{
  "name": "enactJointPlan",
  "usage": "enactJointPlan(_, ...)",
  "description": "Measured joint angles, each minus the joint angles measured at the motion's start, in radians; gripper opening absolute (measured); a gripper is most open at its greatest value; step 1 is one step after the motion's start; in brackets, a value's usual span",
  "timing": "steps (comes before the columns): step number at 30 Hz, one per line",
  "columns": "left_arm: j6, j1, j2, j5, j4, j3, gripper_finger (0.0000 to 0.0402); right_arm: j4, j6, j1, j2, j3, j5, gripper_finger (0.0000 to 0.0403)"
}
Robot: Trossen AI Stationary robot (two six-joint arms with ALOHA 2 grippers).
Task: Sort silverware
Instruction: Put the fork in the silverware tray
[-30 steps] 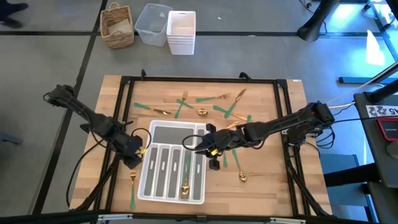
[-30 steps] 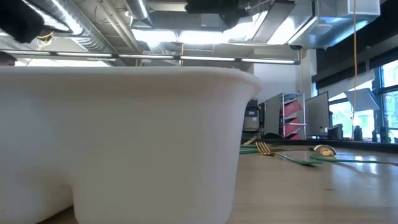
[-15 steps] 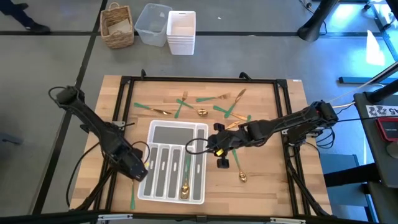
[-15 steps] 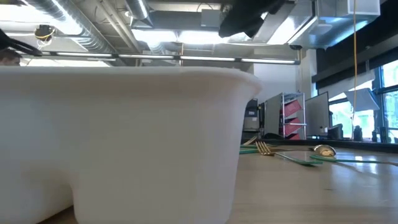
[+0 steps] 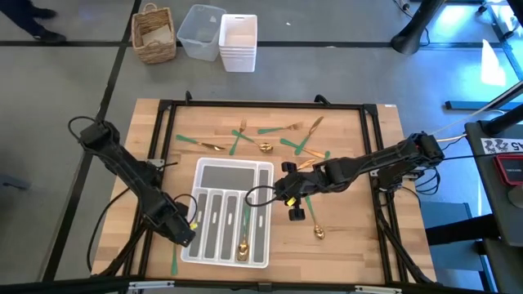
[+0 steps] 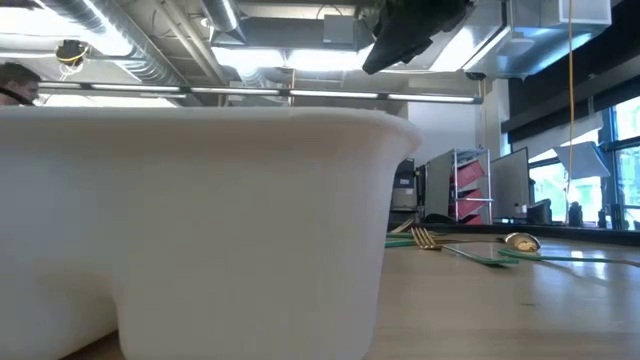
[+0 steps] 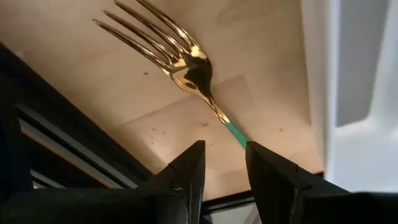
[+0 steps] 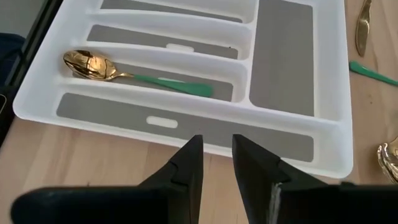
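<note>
Gold-headed, green-handled silverware (image 5: 263, 137) lies scattered on the far part of the table. One spoon (image 8: 106, 70) lies in a narrow slot of the white tray (image 5: 231, 176). A fork (image 7: 186, 65) lies flat on the wood left of the tray. My left gripper (image 7: 222, 149) is open and low over it, with the green handle (image 7: 234, 133) running under the tip of its right-hand finger. In the high view the left gripper (image 5: 183, 235) hides the fork's head. My right gripper (image 8: 216, 142) is open and empty, just right of the tray (image 5: 294, 214).
Another spoon (image 5: 315, 226) lies right of the tray near my right gripper. A black frame edges the table (image 5: 270, 104). In the low view the tray wall (image 6: 200, 220) fills most of the picture, with a fork (image 6: 428, 238) and a spoon (image 6: 520, 241) beyond. A basket and bins (image 5: 237, 41) stand off the table.
My left gripper has moved toward the table's near edge along the tray's left side, coming over the fork. My right gripper has drawn a little toward the table's right, off the tray's right rim.
</note>
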Motion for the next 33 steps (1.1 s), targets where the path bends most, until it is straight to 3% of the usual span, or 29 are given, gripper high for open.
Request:
enactJointPlan(12,-0.025,0.0,0.127,0.002,0.049,0.0,0.0148,-0.027,-0.025,0.0,0.0,0.0,-0.027,0.0088)
enactJointPlan(19,-0.017,-0.001,0.154,0.013,0.042,0.002,0.0151,-0.052,-0.026,0.0,0.0,0.0,-0.027,0.0088)
enactJointPlan(33,-0.026,-0.001,0.157,-0.057,0.045,0.001,0.0051,-0.123,-0.026,0.0,0.001,0.0,-0.027,0.0088)
